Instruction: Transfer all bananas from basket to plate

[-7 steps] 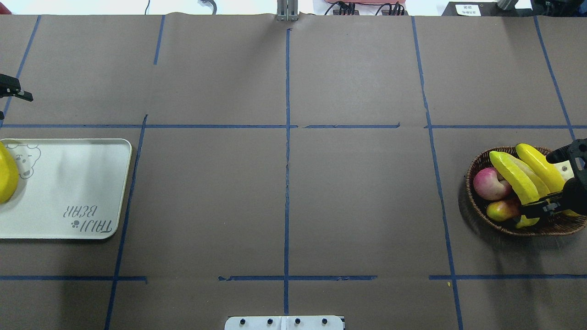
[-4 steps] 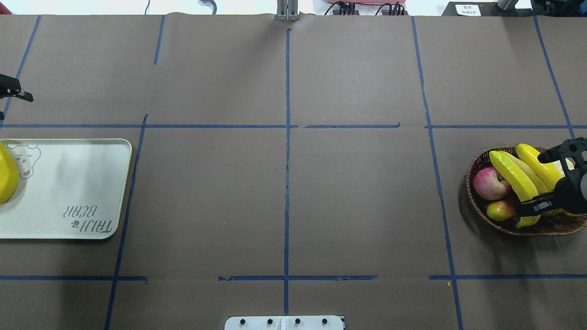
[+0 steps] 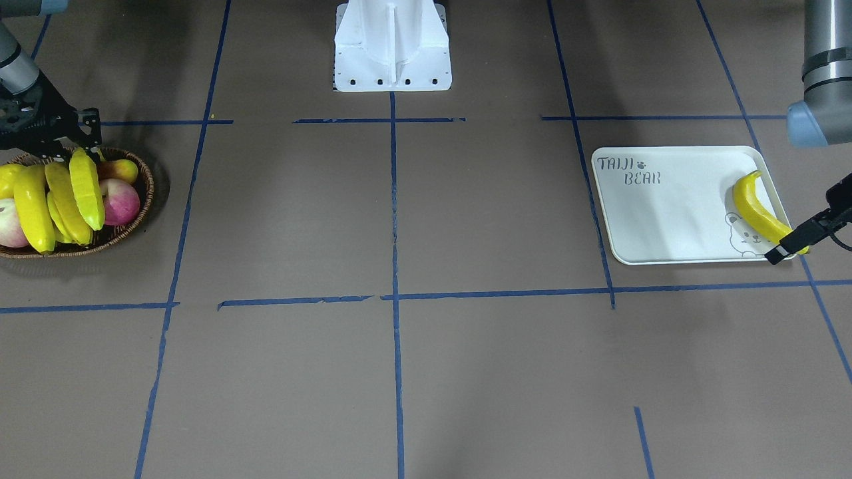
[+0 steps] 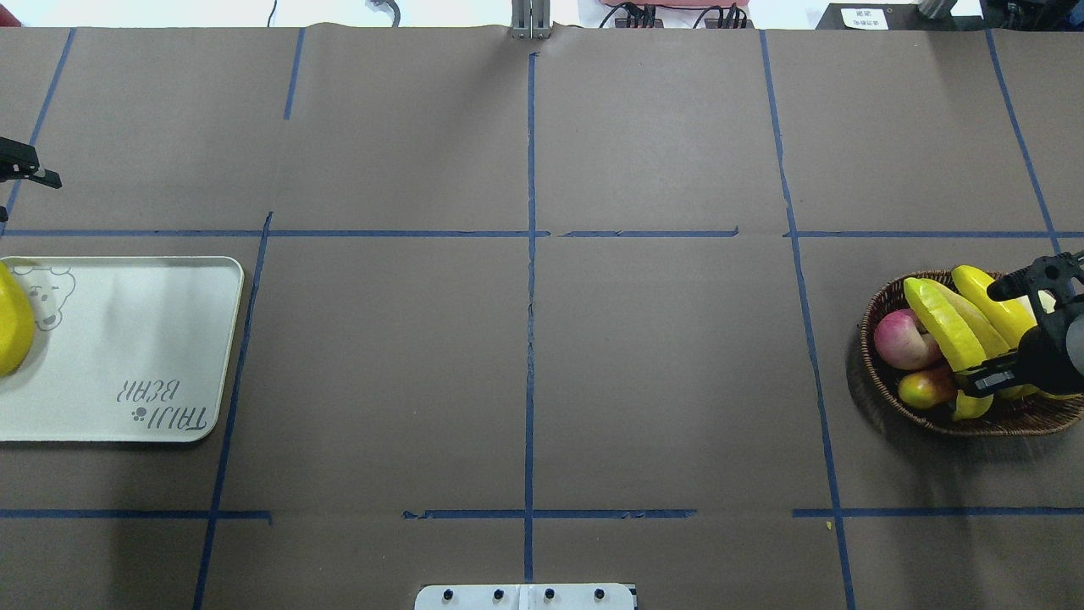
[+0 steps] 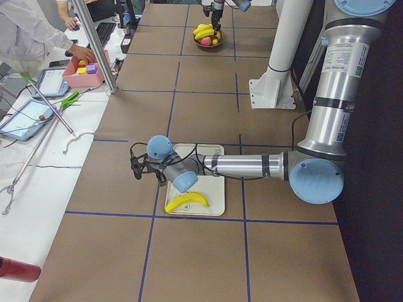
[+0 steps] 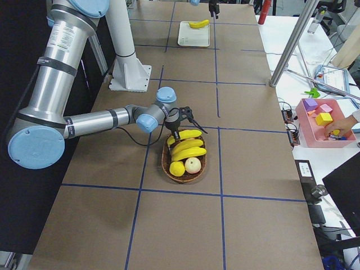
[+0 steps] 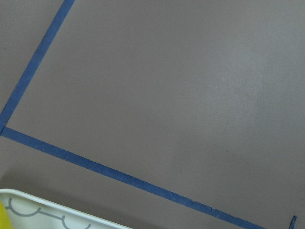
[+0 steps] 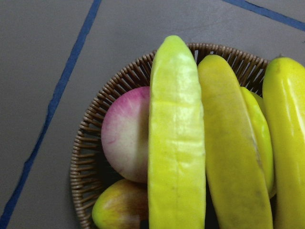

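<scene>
Brown papered table (image 4: 525, 381): right gripper (image 4: 976, 341) closed on the basket's (image 4: 881, 398) top banana. Left gripper (image 3: 799, 236), far from the basket: fully open.

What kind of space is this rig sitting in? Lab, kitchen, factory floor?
Most likely a robotics lab data-collection cell: a paper-covered table gridded with blue tape, a white robot pedestal bolted to it, and an operator bench with tablets alongside.

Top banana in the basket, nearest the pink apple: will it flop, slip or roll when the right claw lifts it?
Likely stiff: the top banana lies across the pink apple without sagging. Its glossy skin looks smooth, so it may slip in the right claw unless gripped mid-length. Resting high on the pile in the basket, it could roll off if nudged.
</scene>
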{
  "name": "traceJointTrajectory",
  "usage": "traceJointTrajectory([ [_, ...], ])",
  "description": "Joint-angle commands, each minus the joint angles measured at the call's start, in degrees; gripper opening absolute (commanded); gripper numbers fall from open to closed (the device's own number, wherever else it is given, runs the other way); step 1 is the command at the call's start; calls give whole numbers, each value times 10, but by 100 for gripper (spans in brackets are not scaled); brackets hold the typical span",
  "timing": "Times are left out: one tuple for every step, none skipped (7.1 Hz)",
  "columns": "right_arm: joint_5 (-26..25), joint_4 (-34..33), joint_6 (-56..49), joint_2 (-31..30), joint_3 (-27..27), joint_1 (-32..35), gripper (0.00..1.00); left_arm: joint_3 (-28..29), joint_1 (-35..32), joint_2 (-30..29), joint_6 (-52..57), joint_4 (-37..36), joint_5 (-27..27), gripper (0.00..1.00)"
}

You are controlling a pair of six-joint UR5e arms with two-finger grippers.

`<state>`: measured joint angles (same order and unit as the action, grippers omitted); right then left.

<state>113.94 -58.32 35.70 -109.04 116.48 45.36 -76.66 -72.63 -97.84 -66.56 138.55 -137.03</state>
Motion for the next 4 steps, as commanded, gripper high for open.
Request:
traceJointTrajectory([
  [62,0,-4,0,24,49,0,0,1,-1,-1,0,0,100],
  [120,0,-4,5,37,92,0,0,1,-4,-1,0,0,100],
  [154,0,-4,34,39,129,0,-1,1,-6,-1,1,-2,100],
  [161,0,2,68,33,130,0,-4,2,-9,1,1,-2,100],
])
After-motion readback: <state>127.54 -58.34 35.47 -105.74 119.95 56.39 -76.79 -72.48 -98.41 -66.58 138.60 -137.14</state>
